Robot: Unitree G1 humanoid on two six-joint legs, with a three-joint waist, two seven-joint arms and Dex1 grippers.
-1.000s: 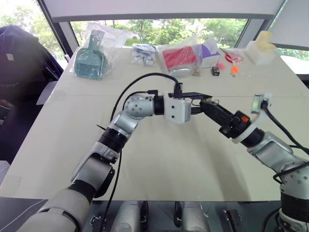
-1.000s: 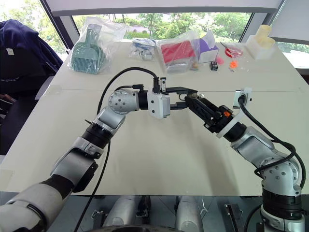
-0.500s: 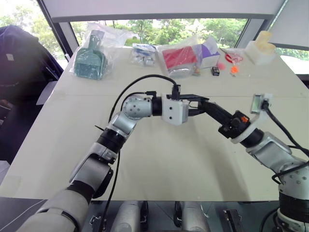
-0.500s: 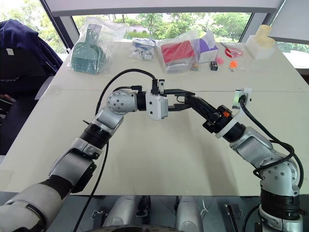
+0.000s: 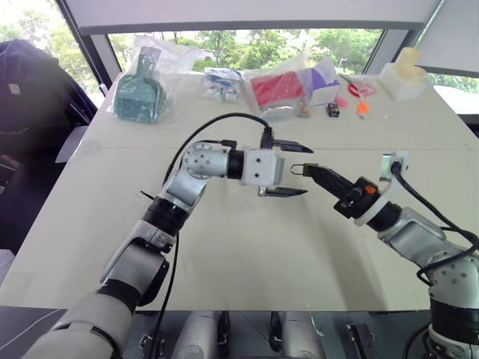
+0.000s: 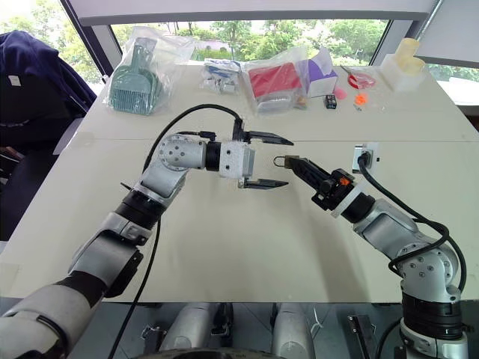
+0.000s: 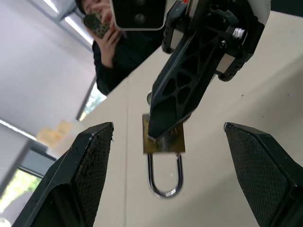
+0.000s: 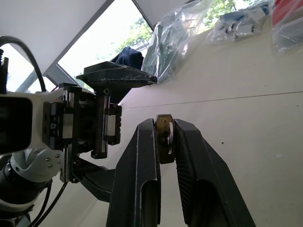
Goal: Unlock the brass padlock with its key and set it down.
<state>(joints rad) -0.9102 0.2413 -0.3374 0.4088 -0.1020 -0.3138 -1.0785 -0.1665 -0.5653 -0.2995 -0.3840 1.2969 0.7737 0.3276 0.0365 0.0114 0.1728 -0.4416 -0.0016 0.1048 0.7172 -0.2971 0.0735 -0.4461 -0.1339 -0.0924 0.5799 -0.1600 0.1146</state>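
Fingers first: your left gripper (image 5: 293, 167) is wide open, nothing between the two fingers (image 7: 85, 168), pointing across at the right one. Table (image 5: 247, 247) under both, bagged items along far edge by the window. Right gripper (image 5: 308, 170) is clamped on the brass padlock (image 7: 164, 142), held above the tabletop btw the left's spread fingers, shackle sticking out past the tips. Can't make out the key.
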